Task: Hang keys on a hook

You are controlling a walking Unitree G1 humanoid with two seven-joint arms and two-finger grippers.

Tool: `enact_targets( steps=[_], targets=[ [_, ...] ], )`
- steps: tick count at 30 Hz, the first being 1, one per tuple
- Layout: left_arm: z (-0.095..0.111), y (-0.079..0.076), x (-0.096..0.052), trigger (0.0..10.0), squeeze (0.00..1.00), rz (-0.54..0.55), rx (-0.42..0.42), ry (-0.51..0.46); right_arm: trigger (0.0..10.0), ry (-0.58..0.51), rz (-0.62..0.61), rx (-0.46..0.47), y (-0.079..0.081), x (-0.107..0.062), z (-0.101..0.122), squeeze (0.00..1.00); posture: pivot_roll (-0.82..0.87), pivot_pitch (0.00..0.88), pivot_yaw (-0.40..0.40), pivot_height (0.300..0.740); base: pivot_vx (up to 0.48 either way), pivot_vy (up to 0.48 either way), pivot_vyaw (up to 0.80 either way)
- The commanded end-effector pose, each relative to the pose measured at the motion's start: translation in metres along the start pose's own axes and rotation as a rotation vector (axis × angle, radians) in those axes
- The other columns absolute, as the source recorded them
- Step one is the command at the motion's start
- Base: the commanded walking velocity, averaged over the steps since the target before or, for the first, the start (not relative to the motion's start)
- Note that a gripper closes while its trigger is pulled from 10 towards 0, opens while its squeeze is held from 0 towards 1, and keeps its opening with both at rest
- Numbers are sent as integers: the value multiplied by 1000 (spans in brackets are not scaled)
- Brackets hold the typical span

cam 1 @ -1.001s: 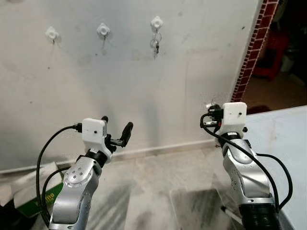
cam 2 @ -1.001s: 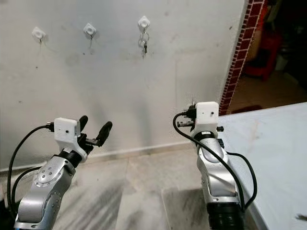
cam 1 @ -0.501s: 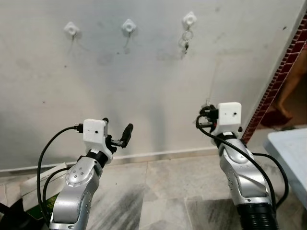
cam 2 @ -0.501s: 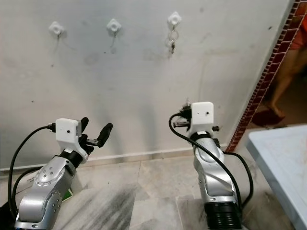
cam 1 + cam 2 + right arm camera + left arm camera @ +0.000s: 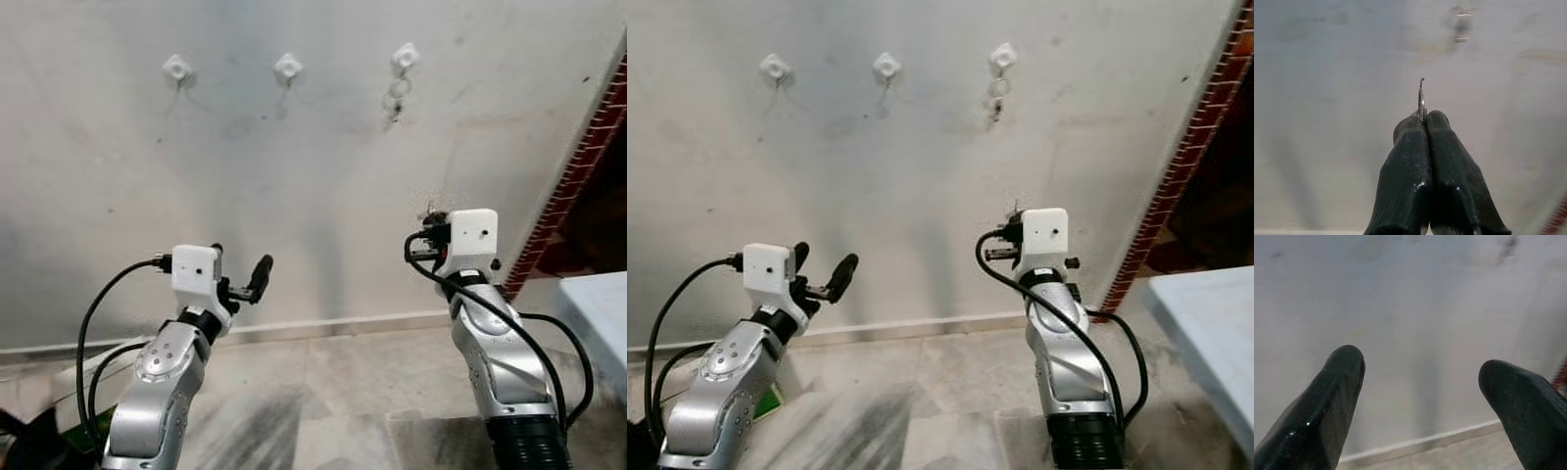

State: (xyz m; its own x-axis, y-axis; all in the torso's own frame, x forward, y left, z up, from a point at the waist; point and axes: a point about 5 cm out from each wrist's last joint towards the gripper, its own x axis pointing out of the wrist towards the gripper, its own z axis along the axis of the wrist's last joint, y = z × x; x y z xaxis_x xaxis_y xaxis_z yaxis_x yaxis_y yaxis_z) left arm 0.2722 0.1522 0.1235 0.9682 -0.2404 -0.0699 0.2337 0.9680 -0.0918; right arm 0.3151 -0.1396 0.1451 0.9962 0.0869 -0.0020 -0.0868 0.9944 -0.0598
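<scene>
Left gripper [image 5: 240, 274] hangs open and empty. Three wall hooks [image 5: 288, 68] sit high above (the rightmost already holds keys). Right gripper [image 5: 1423, 120] pinches a key ring [image 5: 1421, 100]; raise it steadily toward a free hook.

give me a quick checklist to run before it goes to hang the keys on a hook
1. Key ring held: ok. The right tool is shut on a thin metal key ring that sticks out past its tips.
2. Keys themselves on that ring: cannot tell, they are hidden behind the fingers.
3. Free hook available: ok. The left hook and middle hook look bare; the right hook already carries a key ring.
4. Tool at hook height: not ok. The hooks sit well above the right tool on the wall.
5. Left tool out of the way: ok, open, low on the left.
</scene>
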Motion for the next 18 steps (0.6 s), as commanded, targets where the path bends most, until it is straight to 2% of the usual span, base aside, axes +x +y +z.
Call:
enact_targets(
  steps=[1,18],
  targets=[
    [3,-2,1,10000,0,-4,13,-4,10000,-12,-12,-10,-5,1,3,0,44,0,67,740,0,416,0],
    [10,-2,1,10000,0,-38,27,-57,10000,-24,-10,-7,-4,2,5,0,46,0,69,740,0,19,0]
  ],
)
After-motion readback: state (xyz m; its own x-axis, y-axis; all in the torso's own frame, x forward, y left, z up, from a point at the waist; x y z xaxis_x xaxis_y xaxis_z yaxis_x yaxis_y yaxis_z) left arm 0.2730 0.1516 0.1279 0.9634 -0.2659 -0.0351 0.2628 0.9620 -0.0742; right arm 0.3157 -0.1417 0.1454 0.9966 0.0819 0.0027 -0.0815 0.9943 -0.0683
